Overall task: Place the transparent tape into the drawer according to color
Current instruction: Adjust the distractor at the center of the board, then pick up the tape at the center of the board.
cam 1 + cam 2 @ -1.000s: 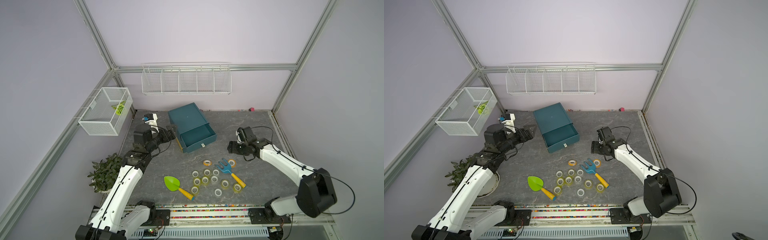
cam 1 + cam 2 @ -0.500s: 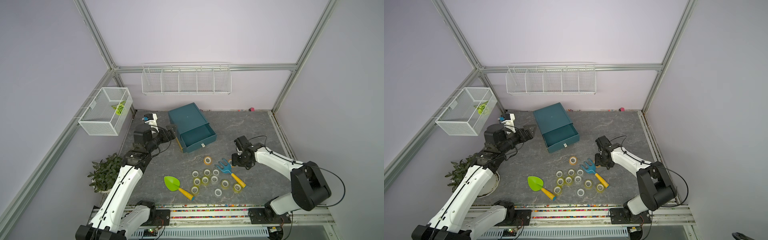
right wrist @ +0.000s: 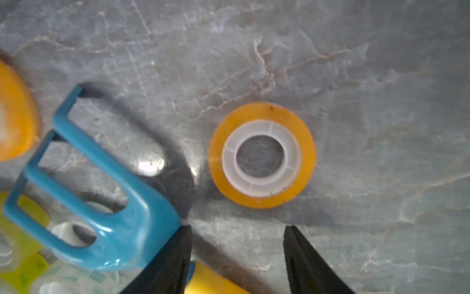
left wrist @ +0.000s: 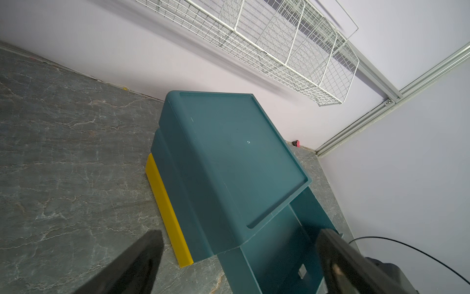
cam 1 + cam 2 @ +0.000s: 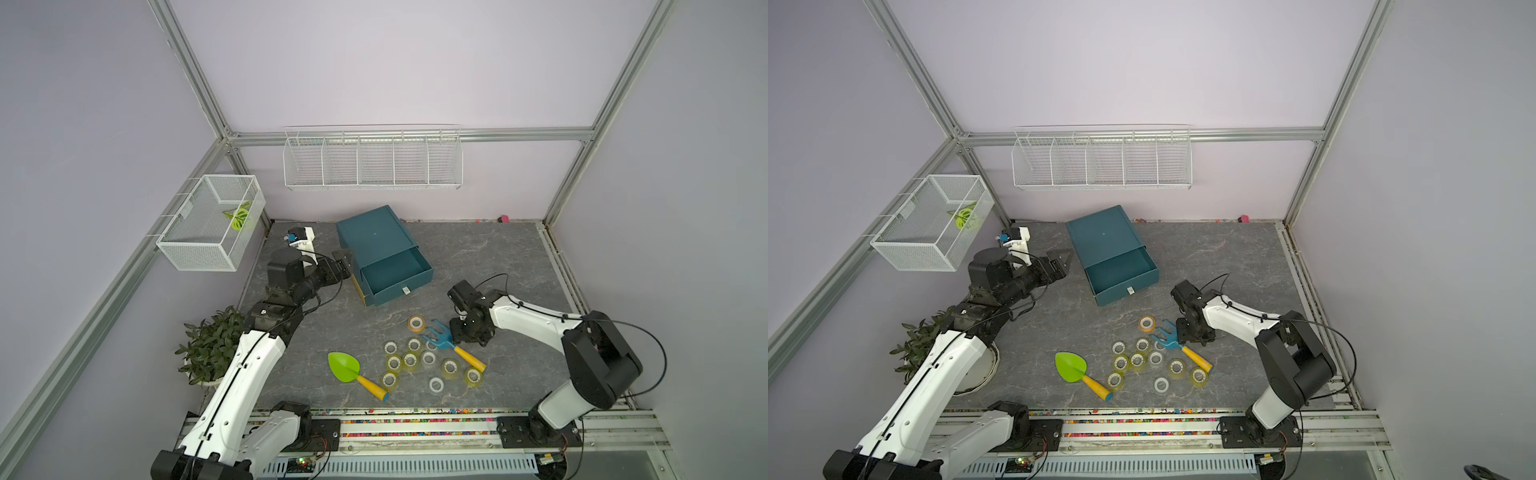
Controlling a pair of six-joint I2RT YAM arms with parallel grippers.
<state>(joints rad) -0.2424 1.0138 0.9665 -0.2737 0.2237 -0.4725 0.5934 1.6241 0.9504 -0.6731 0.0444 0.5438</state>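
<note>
Several small transparent tape rolls (image 5: 409,360) (image 5: 1137,360) lie in a cluster at the front of the table, mostly yellow-green, with a clear-white roll (image 5: 436,385) among them. An orange roll (image 5: 416,323) stands apart behind them. In the right wrist view a second orange roll (image 3: 262,155) lies flat just ahead of my right gripper (image 3: 237,229) (image 5: 468,334), which is open, empty and low over the table beside the rake. The teal drawer (image 5: 399,291) (image 5: 1125,291) is pulled open. My left gripper (image 4: 239,232) (image 5: 343,264) is wide open beside the cabinet.
A blue rake (image 5: 440,338) (image 3: 101,203) lies against the tape rolls, touching my right gripper's finger. A green shovel (image 5: 344,366) lies front left. A potted plant (image 5: 212,345), a wire basket (image 5: 208,232) and a wall rack (image 5: 372,162) border the table.
My right arm has swung toward the front and come down beside the rake, over the second orange roll, with its jaws slightly narrower. The left arm has not moved.
</note>
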